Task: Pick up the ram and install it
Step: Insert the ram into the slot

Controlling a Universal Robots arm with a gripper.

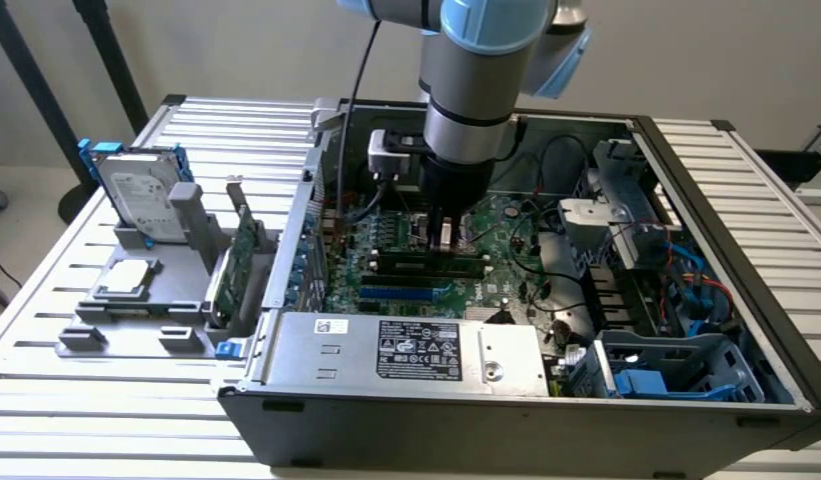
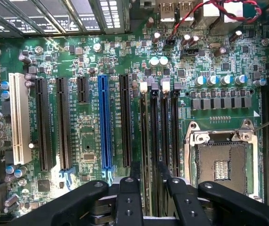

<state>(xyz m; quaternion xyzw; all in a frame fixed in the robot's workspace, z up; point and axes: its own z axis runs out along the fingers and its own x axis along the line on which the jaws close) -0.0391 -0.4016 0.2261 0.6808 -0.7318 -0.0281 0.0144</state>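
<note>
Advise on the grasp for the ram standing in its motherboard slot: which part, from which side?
Grip the ram at mid-length, pinching its two flat faces just below the top edge, coming from straight above. It stands on edge in the slot, so only that top strip is exposed, and neighbouring slots crowd both sides. The gripper is already lined up over it.

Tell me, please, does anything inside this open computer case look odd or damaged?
Nothing looks damaged or askew. Only the square silver processor socket on the green motherboard stands out: it lies bare, without chip or cooler.
</note>
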